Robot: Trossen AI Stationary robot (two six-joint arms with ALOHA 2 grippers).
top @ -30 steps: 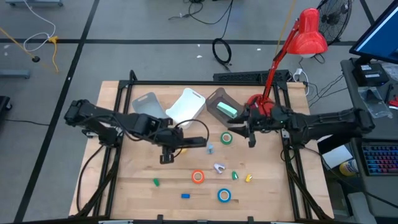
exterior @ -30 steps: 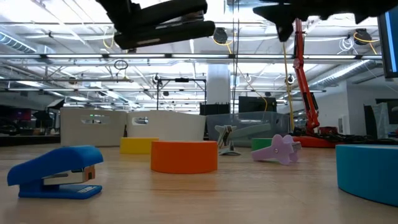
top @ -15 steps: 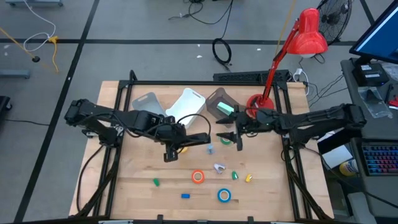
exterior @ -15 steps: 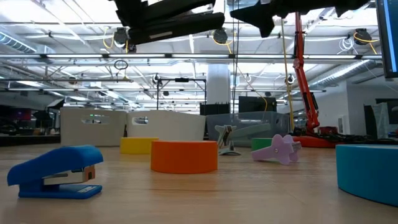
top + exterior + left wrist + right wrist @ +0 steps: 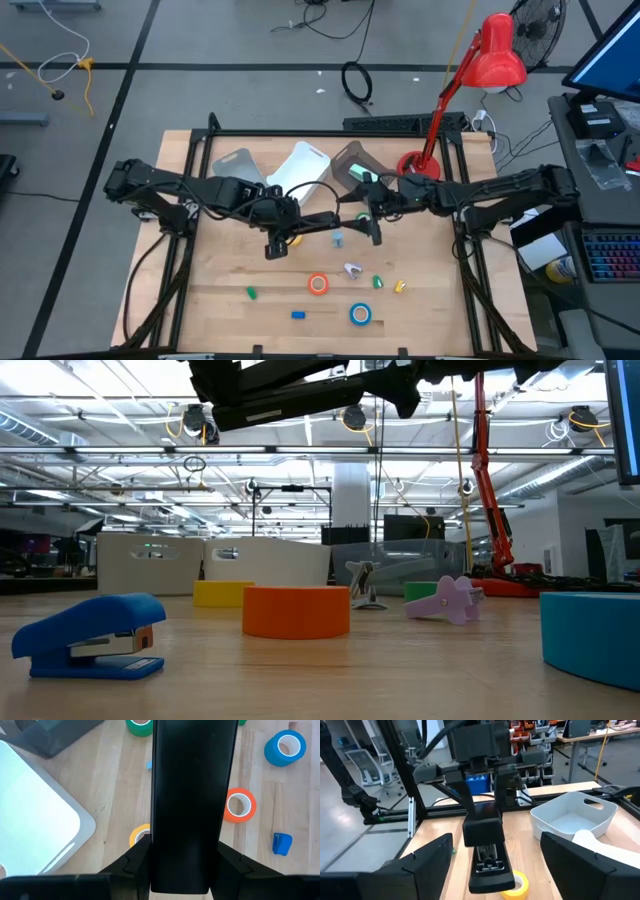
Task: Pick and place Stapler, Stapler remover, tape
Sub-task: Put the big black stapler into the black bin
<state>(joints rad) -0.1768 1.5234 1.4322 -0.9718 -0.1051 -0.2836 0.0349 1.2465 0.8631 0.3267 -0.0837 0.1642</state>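
Two dark arms reach in from either side over the wooden bench [image 5: 220, 300] and meet near its middle. Three bins stand along the far edge: a grey one [image 5: 236, 166], a white one [image 5: 300, 170] and a dark see-through one [image 5: 352, 165].

The left gripper [image 5: 274, 227] is clamped on a black stapler [image 5: 312, 223], holding it level in the air, well above the wood, with its nose pointing toward the other arm. The right gripper [image 5: 362, 224] hangs just beyond that nose, facing it, its fingers [image 5: 415, 870] spread wide with nothing between them.

Four tape rolls lie flat on the bench. The yellow tape [image 5: 516, 885] sits beneath the raised stapler, the orange tape [image 5: 318, 284] nearer the front, the blue tape [image 5: 360, 314] closest to the front edge, and the green tape [image 5: 140, 725] near the right gripper.

A lilac stapler remover [image 5: 352, 269] lies between the orange roll and the right gripper. A small blue stapler [image 5: 298, 314] rests near the orange roll.
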